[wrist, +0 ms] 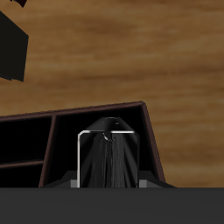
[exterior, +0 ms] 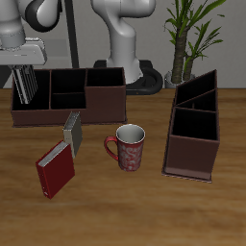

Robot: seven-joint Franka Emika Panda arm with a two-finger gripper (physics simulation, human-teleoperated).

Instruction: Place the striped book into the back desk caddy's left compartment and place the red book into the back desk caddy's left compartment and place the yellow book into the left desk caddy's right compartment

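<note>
Above the back desk caddy's left compartment (exterior: 27,92), the fingers (exterior: 26,85) pinch the upright striped book (wrist: 107,157)

striped book (exterior: 26,85) above back desk caddy (exterior: 104,104), mug (exterior: 131,147) beside red book (exterior: 56,171)

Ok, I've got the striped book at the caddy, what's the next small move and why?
Probably keep the grip and lower the book into the compartment. The striped book hangs upright in its grip, its lower end still above the back desk caddy's left compartment; the wrist view shows it over the compartment, not yet down between its walls. It does not rest on the floor yet, so ease down before letting go.
</note>
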